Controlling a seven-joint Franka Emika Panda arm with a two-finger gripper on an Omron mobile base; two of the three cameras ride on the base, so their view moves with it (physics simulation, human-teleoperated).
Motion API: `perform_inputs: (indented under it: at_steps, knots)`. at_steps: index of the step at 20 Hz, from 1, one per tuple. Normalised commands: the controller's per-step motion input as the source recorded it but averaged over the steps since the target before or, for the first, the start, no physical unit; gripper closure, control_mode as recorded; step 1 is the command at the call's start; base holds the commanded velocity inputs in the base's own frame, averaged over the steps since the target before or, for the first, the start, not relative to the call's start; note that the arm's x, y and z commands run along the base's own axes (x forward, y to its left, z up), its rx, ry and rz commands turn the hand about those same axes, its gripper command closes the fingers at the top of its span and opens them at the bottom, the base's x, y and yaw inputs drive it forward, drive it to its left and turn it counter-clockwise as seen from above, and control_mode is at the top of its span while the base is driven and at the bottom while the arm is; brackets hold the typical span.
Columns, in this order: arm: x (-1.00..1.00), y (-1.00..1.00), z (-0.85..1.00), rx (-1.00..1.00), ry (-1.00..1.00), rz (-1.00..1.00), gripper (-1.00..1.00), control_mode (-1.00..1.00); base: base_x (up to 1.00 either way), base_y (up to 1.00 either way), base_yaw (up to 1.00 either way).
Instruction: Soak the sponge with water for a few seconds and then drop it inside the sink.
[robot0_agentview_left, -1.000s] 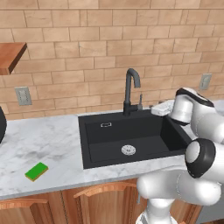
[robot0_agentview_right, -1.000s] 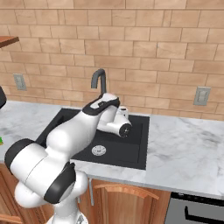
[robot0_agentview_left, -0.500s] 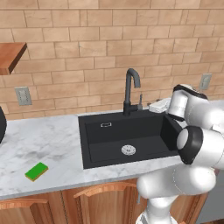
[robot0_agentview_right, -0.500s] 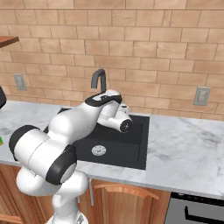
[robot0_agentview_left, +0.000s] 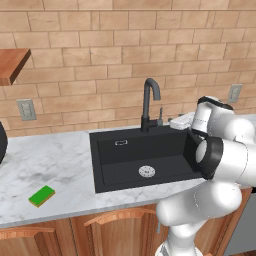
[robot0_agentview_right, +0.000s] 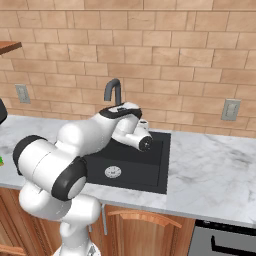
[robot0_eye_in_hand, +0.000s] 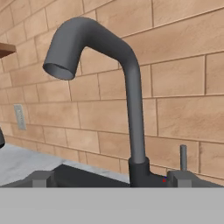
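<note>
The green and yellow sponge (robot0_agentview_left: 41, 196) lies flat on the marble counter, far left of the black sink (robot0_agentview_left: 120, 160) and near the front edge. My gripper (robot0_agentview_left: 179, 121) hovers at the sink's back right corner, beside the tall black gooseneck tap (robot0_agentview_left: 150, 100). In the hand view the tap (robot0_eye_in_hand: 131, 113) stands close ahead. My gripper (robot0_eye_in_hand: 111, 179) is open, with a dark fingertip (robot0_eye_in_hand: 41, 178) on each side of the tap's base and nothing held. A thin lever (robot0_eye_in_hand: 183, 157) rises right of the tap base. The water is out of view; the spout mouth (robot0_eye_in_hand: 59, 72) looks dry.
A round silver drain (robot0_agentview_left: 146, 171) sits in the basin floor. A brick wall runs behind the counter, with outlets (robot0_agentview_left: 26, 109) (robot0_agentview_left: 234, 93) on it. A wooden shelf (robot0_agentview_left: 12, 65) juts out at upper left. My white arm (robot0_agentview_right: 75, 145) arches over the sink's right side.
My elbow has swung round and the hand has edged slightly closer to the tap. The jaws stayed open and the sponge has not moved.
</note>
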Motion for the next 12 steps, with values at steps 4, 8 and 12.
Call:
perform_inputs:
  at_steps: [4,8,12]
  knots:
    - [0.08,-0.20,-0.02,-0.02,0.00,0.00,-1.00,-1.00,0.00,0.00,0.00]
    - [0.04,-0.13,0.00,0.00,0.00,0.00,-1.00,-1.00,0.00,0.00,0.00]
    - [0.02,0.00,-0.04,0.00,0.00,0.00,-1.00,-1.00,0.00,0.00,0.00]
